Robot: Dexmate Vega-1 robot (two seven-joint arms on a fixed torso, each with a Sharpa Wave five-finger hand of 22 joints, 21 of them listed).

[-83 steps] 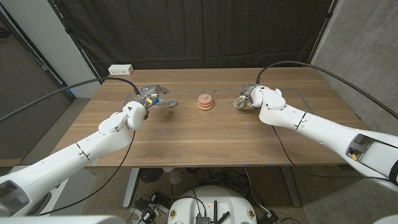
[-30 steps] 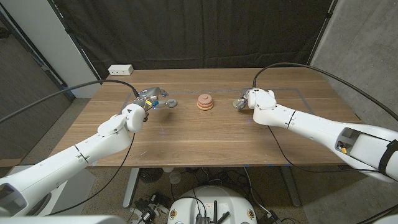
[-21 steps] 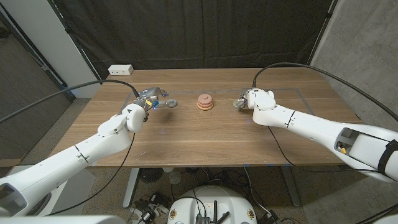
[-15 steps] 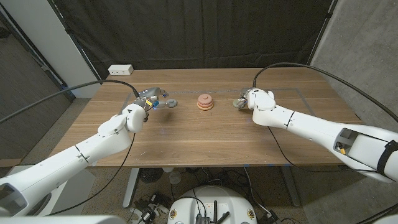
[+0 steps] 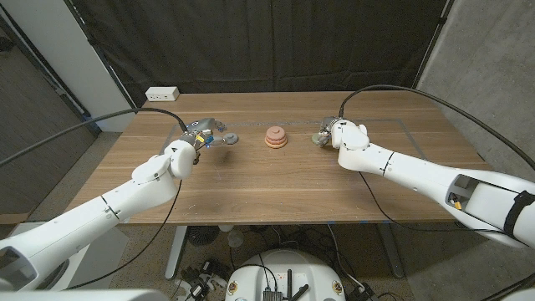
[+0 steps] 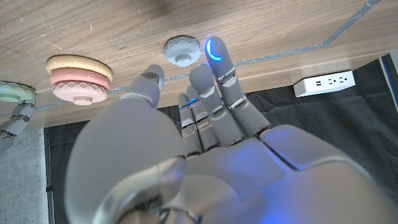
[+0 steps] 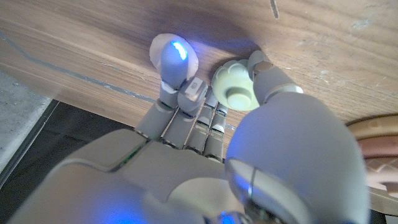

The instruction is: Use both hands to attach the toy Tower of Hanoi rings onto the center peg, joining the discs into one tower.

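Table point(image 5: 276, 188) near half bare wood, open room between both arms. Tower point(image 5: 276, 137) at centre: two pink discs on a yellow one, scalloped rims, knob on top. Grey disc point(image 5: 230, 138) at its 9 o'clock, apart; left hand point(image 5: 199, 132) beside it, fingers spread, gripping nothing. Green disc point(image 7: 233, 83) at the tower's 3 o'clock, between the thumb and fingers of the right hand point(image 5: 337, 133), a white disc point(image 7: 163, 50) beside; firm grip — cannot tell. Far edge: power strip point(image 5: 162, 94).
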